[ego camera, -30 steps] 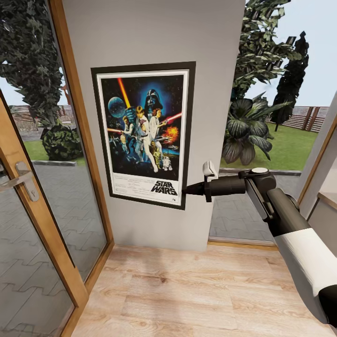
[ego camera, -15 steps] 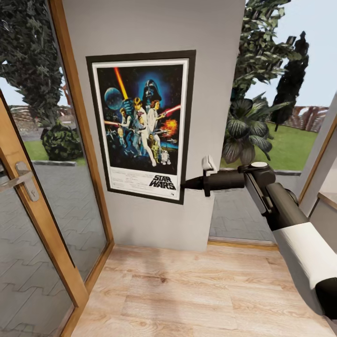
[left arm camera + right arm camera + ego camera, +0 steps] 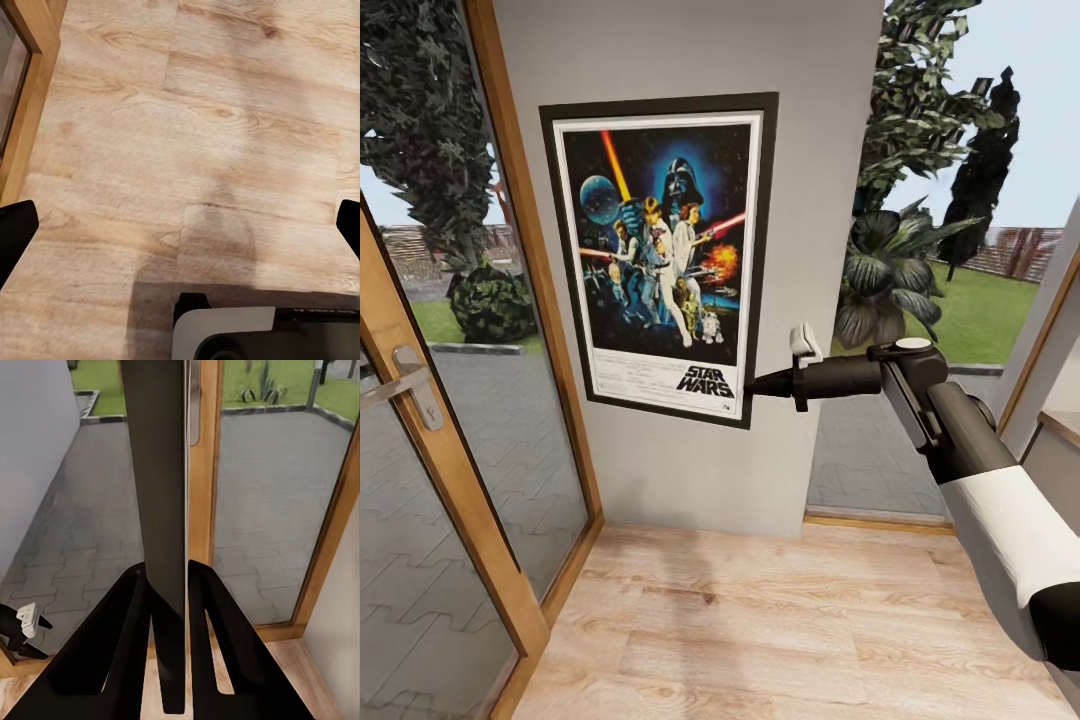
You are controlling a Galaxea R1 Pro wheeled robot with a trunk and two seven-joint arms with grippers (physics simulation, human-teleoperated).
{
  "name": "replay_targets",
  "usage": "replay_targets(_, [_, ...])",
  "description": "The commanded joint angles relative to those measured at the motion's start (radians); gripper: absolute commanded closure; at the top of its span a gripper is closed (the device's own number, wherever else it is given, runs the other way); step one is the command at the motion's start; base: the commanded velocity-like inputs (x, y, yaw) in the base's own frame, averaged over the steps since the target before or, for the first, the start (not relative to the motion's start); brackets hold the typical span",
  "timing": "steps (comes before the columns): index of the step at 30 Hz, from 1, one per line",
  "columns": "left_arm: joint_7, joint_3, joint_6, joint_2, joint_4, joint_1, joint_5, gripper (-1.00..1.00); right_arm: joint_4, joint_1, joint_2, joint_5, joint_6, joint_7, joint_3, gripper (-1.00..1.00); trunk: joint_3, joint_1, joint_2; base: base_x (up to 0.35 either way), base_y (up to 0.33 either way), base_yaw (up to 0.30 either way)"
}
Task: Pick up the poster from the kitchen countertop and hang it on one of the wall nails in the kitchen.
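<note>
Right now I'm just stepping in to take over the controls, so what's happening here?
The right pincer is clamped on the lower right edge of the black-framed Star Wars poster, holding it up in front of the grey wall panel between the wood-framed glass door and the window. In the right wrist view the fingers straddle the frame's edge. The left pincer hangs open over the wooden floor.

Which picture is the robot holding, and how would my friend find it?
Look at the grey wall strip between the wooden glass door and the garden window. In front of it is the poster, upright, with the right pincer shut on its lower right edge. It has a black frame, blue space art and the words STAR WARS at the bottom.
</note>
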Motion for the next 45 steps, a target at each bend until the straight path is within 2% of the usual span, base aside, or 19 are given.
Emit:
replay_targets(1, [-0.006,0.003,0.008,-0.001,-0.003,0.000,-0.001,-1.00,0.001,-0.001,-0.001,-0.009,0.011,0.000,0.003,1.00,-0.002,0.001,-0.002,0.000,0.000,0.000])
replay_targets(32, [-0.006,0.003,0.008,-0.001,-0.003,0.000,-0.001,-1.00,0.001,-0.002,-0.001,-0.009,0.011,0.000,0.004,1.00,-0.002,0.001,-0.002,0.003,0.000,0.000])
replay_targets(45, [-0.006,0.003,0.008,-0.001,-0.003,0.000,-0.001,-1.00,0.000,-0.002,0.000,-0.010,0.011,0.000,0.004,1.00,-0.002,0.001,-0.002,0.260,0.000,0.000])
